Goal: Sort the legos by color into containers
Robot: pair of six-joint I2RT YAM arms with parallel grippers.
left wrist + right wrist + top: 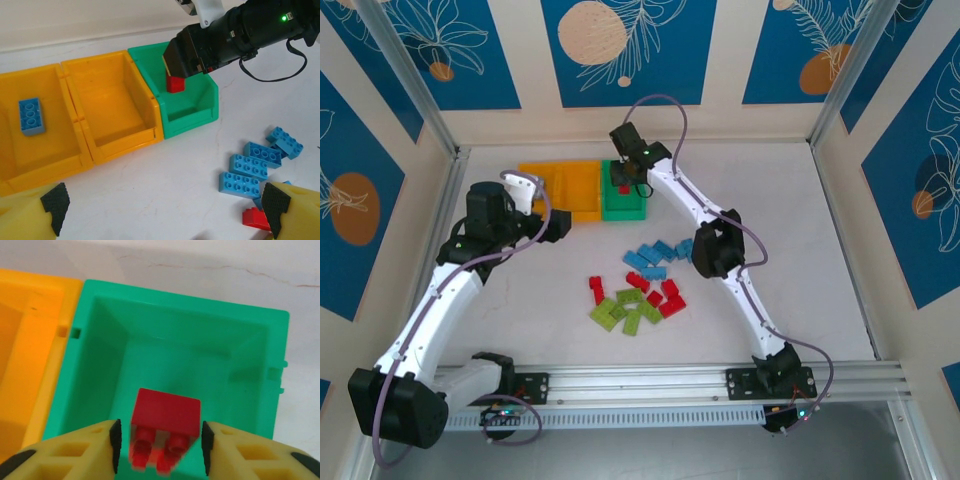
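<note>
right gripper (160,442) releases studded red brick (166,422) above glossy green bin (250,340).

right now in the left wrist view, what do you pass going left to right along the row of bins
orange-yellow bin with a blue lego → empty orange-yellow bin → green bin, where the right tool has just released a red lego

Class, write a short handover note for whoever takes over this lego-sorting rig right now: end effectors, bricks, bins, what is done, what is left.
Right end effector: above the green bin, red brick between its fingers, seemingly just let go.
Left end effector: open, empty, hovering over the table.
Done: one blue brick in the leftmost orange bin.
Middle orange bin: empty.
Left: blue bricks, red bricks and green bricks on the table.
</note>
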